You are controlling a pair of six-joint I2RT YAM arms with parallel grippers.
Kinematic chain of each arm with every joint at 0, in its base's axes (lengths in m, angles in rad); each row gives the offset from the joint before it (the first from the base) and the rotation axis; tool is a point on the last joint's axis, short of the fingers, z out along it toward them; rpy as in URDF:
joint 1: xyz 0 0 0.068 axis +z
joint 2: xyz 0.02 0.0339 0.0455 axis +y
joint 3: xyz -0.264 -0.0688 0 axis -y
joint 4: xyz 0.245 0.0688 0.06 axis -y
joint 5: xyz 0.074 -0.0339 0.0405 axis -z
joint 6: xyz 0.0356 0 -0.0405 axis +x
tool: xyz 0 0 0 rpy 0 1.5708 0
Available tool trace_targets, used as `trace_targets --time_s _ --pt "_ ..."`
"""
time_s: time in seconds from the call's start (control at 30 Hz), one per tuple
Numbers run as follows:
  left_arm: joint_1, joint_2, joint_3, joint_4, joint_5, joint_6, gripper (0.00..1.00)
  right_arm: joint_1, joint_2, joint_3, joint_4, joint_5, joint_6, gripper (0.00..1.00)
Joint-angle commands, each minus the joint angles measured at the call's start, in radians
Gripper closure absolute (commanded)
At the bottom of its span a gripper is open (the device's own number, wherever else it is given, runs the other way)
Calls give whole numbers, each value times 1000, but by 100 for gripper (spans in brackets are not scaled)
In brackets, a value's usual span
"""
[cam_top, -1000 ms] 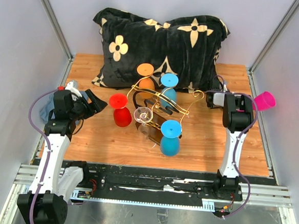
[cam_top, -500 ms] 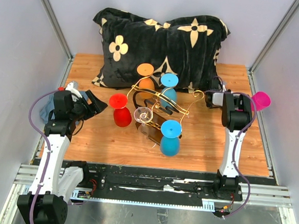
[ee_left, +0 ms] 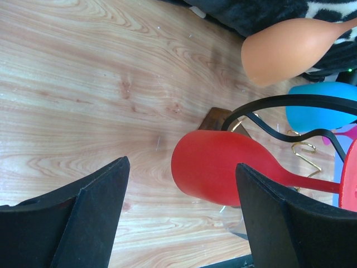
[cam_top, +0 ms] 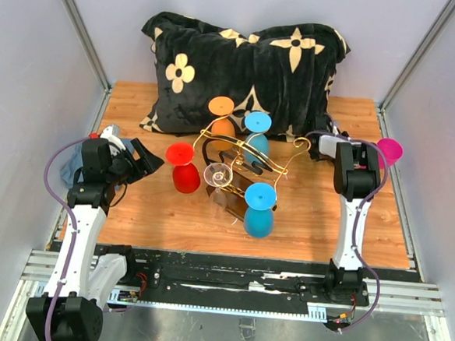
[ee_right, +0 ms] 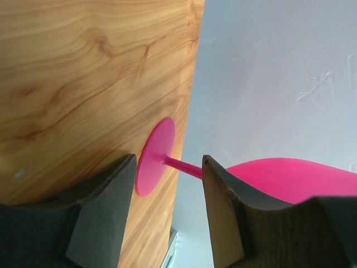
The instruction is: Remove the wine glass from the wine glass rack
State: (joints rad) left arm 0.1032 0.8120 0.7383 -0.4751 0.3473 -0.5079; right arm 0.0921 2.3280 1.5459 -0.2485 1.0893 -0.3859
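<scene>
Boxed in on three sides by plain grey panel walls (cam_top: 30, 86); floored with a light wood-grain counter (cam_top: 154, 220), matt and level; backed, at the top of the overhead view, by a big black plush pillow with cream flower prints (cam_top: 243, 62).

Changed within the last second, at the right of the overhead view: pink plastic wine glass (cam_top: 389, 150) shifted inward and seemingly lower, from out near the counter's right margin to just beside the right arm's wrist; fingers of the right gripper (ee_right: 168, 184) gone from clamped to spread, now parted either side of the thin pink stem; no pinch visible. In the right wrist view, round foot against the wood, close to the counter-wall seam; judged set down upright and let go, well apart from the ornate gold wire wine glass rack with black curved rails (cam_top: 244, 160) at centre frame.

For the task: one glass off, by the look of it; remaining on the rack, a red glass (cam_top: 185, 171), an orange one (cam_top: 222, 115), two blue ones (cam_top: 255, 133) (cam_top: 260, 208) and a clear one (cam_top: 220, 182).

Left gripper (ee_left: 179, 190) at the left of the frame, fingers spread wide, holding nothing; red bowl just beyond the tips.
</scene>
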Motion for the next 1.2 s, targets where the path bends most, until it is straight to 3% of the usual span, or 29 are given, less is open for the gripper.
trace_targets --time_s 0.0,0.2,0.4,0.5,0.63,0.8,0.87,0.97,1.1,1.17 --pt "-3 -10 24 -14 20 17 17 40 -32 15 -144 -215 142 46" --pt "-3 -8 34 -21 13 10 17 45 -167 100 -279 -381 244 20" --pt "-2 -20 26 -23 10 -1 17 36 -380 191 -371 -716 348 12" --pt "-3 -20 35 -34 4 3 18 5 -452 269 -437 -891 431 13" --pt "-2 -25 48 -50 -20 16 18 -26 -566 329 -489 -1108 544 25" --pt "-3 -28 43 -52 -30 7 18 -32 -691 290 -432 -1621 697 42" --pt "-2 -32 37 -47 -21 -1 18 22 -710 305 -482 -1624 630 45" --pt "-2 -39 32 -43 -12 -13 18 152 -759 277 -519 -1493 417 44" --pt "-3 -52 32 -40 -11 -20 18 340 -850 159 -441 -1206 152 44" --pt "-2 -52 36 -42 -8 -21 18 415 -905 77 -351 -1153 31 45"
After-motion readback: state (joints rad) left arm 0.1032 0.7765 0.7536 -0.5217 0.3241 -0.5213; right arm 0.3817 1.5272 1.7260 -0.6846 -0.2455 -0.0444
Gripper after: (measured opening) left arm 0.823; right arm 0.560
